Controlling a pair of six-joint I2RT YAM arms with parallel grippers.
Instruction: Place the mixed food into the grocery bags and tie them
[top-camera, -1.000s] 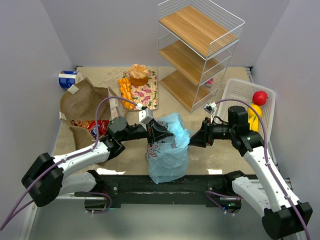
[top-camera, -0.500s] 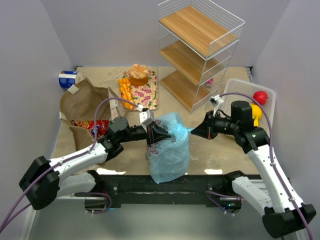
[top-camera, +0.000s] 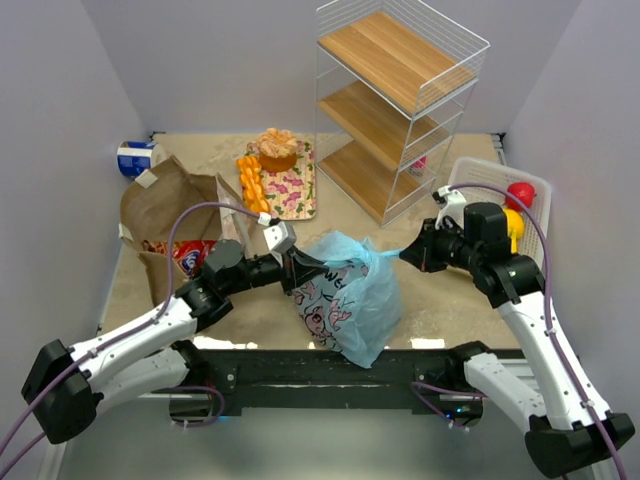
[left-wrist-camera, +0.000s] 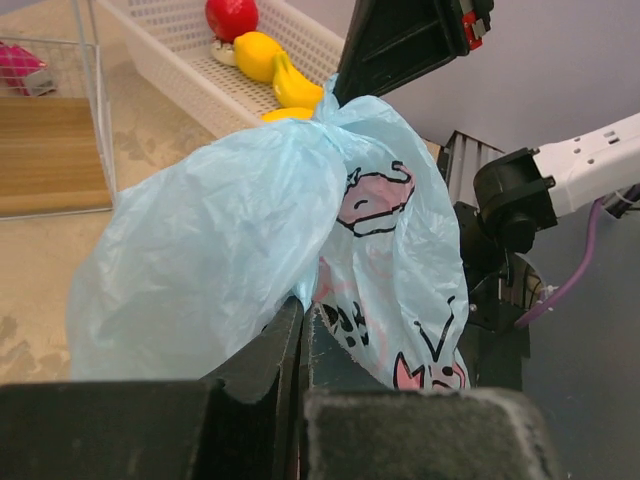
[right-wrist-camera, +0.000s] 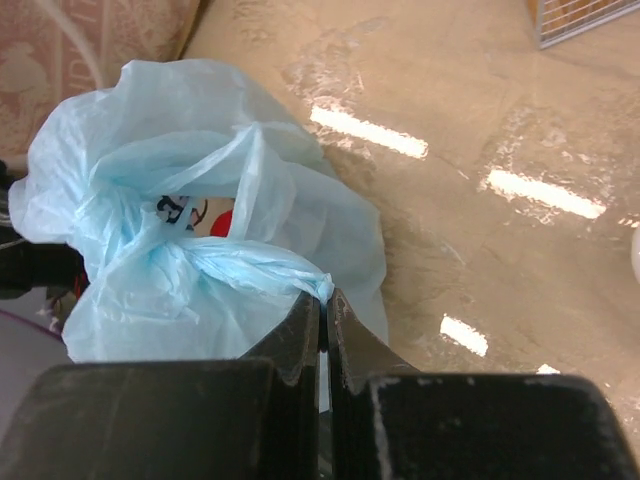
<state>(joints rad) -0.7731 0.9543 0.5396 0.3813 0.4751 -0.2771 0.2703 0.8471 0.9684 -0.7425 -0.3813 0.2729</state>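
Blue bag (top-camera: 345, 300): thin light-blue plastic printed with cartoon animals, at the near middle of the table (top-camera: 255, 318). Slung between the two grippers and leaning toward the near right. Unclear whether the bottom rests on the table.
Left gripper (left-wrist-camera: 303, 318): fingers pressed together, pinching a fold of plastic on the left side of the blue bag.
Right gripper (right-wrist-camera: 325, 300): fingers closed on a twisted strand of plastic at the upper right corner of the blue bag. Strand drawn tight toward the right.
Bag top: gathered into a bunch where the strand meets the body, with one loop of plastic standing up beside it.
Paper bag (top-camera: 165, 205): brown and crumpled, lying at the far left, well apart from the blue bag.
Snack packets (top-camera: 190, 255): red, at the near mouth of the paper bag. Hard to tell whether inside or on top.
Can (top-camera: 135, 158): blue and white, in the far left corner behind the paper bag.
Basket (top-camera: 490, 170): white and slatted, at the right edge, behind the right arm.
Red fruit (top-camera: 519, 195): round, in the basket.
Yellow fruit (top-camera: 510, 222): just beside the red fruit, in the basket.
Tray (top-camera: 298, 195): floral, far centre, carrying an orange cake and a braided bread loaf.
Shelf rack (top-camera: 400, 60): white wire with three wooden shelves, far right of centre.
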